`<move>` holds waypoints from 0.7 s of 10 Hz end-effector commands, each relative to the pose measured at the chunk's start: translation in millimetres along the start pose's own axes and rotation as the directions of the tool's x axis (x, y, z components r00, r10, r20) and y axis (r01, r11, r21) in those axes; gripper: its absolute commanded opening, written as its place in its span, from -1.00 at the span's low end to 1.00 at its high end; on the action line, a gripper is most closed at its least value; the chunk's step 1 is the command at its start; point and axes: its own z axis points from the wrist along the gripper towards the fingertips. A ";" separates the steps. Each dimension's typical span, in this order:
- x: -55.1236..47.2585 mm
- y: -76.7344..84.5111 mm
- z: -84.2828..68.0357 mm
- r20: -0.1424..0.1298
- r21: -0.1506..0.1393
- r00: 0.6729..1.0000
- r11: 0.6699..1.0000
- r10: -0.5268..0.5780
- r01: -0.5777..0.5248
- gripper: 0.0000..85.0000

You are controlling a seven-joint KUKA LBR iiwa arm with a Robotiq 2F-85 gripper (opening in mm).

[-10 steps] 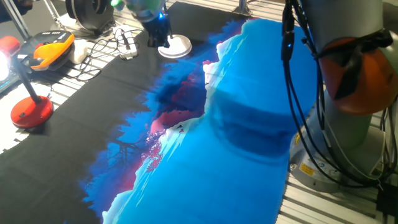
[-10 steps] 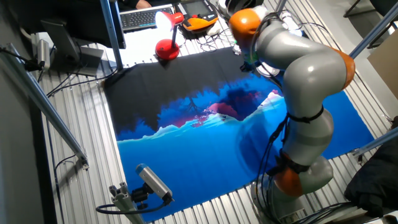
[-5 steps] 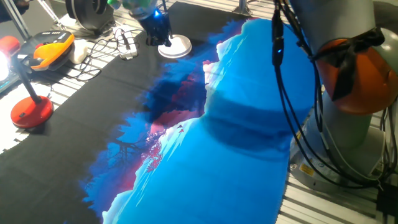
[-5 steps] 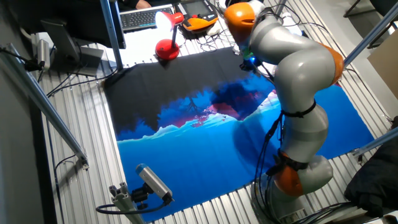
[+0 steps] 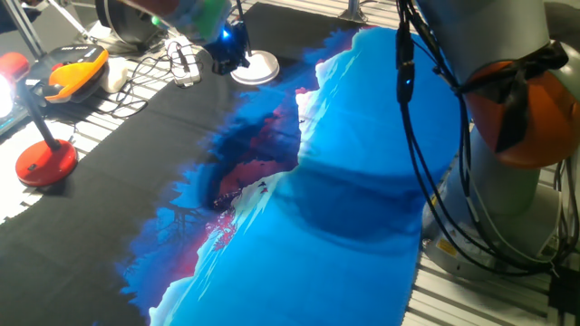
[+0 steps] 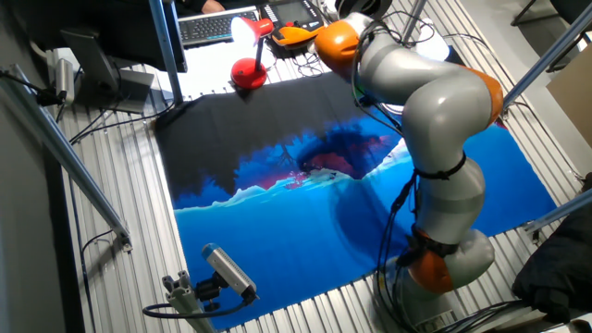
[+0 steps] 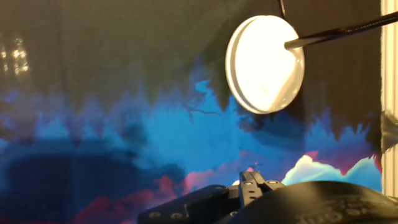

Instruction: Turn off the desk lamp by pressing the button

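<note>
The desk lamp's flat white disc base (image 5: 258, 69) lies at the far edge of the black cloth. In the hand view the base (image 7: 264, 62) glows bright at the upper right, and a thin dark stem (image 7: 336, 32) runs off from it to the right. I cannot make out a button on it. My gripper (image 5: 227, 62), black with a blue light, hangs tilted just left of the disc, close to its rim. No view shows the fingertips clearly; in the hand view the closed black fingers show at the bottom edge. In the other fixed view my arm (image 6: 407, 79) hides the lamp.
A red-based lamp (image 5: 43, 163) with a black arm stands lit at the left, also seen as the red lamp (image 6: 248, 72). An orange object (image 5: 77, 72) and white cables (image 5: 181, 63) lie behind the cloth. A blue and black cloth (image 5: 344, 226) covers the table.
My arm has swung leftward and tilted over. The gripper has hardly moved, staying just beside the disc's rim. The lamp base has not moved.
</note>
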 end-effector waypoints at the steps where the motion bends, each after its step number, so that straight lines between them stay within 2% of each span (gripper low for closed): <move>1: -3.8 2.1 9.9 0.007 0.004 1.000 1.000 0.000 0.000 -1.00; 2: -8.6 2.0 20.3 0.016 -0.008 1.000 1.000 0.006 -0.006 -1.00; 4: -16.0 3.0 37.4 0.031 -0.004 0.999 1.000 0.015 -0.015 -1.00; 6: -22.1 3.6 51.4 0.047 0.030 0.999 0.999 0.015 -0.016 -1.00; 7: -25.1 1.7 57.8 0.053 0.028 0.998 0.999 0.017 -0.018 -1.00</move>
